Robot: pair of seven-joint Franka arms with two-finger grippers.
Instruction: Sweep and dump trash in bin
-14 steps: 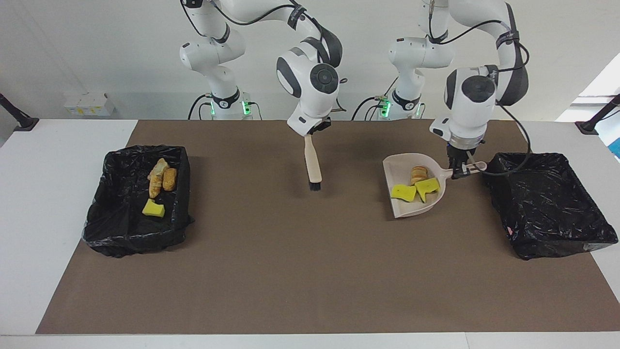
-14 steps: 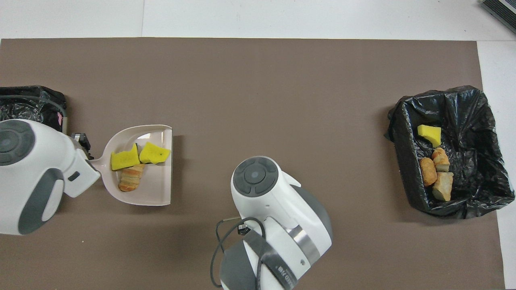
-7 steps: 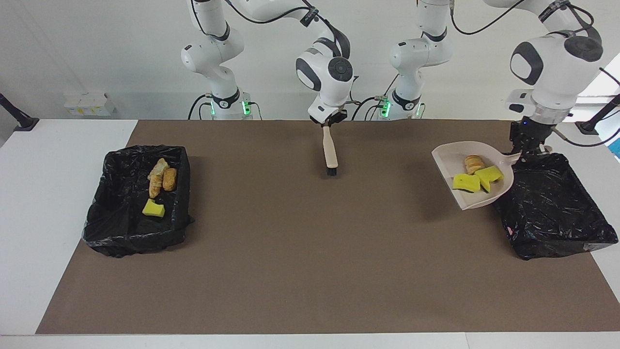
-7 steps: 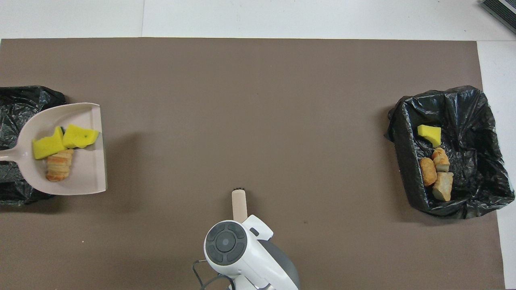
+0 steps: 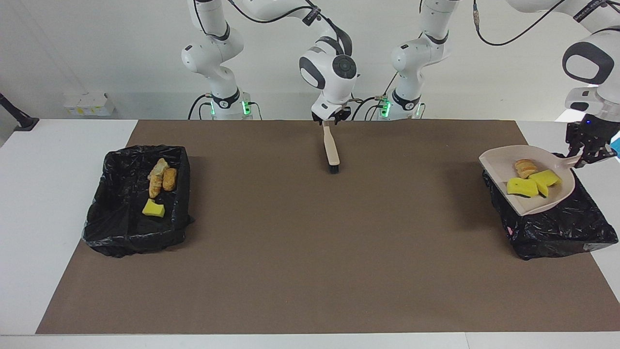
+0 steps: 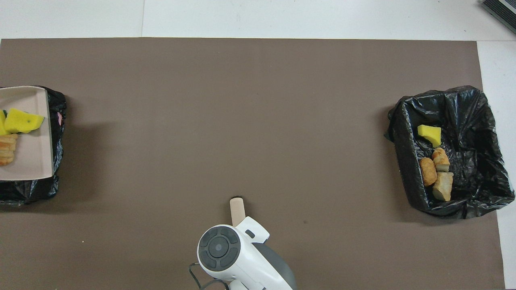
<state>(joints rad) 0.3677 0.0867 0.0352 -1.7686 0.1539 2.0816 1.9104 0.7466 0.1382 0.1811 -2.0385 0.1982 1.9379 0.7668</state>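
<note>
My left gripper (image 5: 588,154) is shut on the handle of the beige dustpan (image 5: 530,203), held level over the black-lined bin (image 5: 557,228) at the left arm's end of the table. In the pan lie the trash pieces: two yellow sponge chunks (image 5: 522,187) and one striped bread lump (image 5: 525,168). From above only the pan's open end (image 6: 32,161) shows, with both sponge chunks, one only partly in view, and the bread lump (image 6: 6,150). My right gripper (image 5: 331,118) is at the top of the beige brush (image 5: 331,148), whose bristles point down at the mat near the robots' edge.
A second black-lined bin (image 5: 121,232) stands at the right arm's end of the table. It holds a yellow sponge chunk (image 6: 429,134) and three bread lumps (image 6: 435,173). The brown mat (image 5: 310,252) covers the table's middle.
The left arm lifted the loaded dustpan off the mat and carried it over the bin at its end. The right arm drew the brush back toward the robots.
</note>
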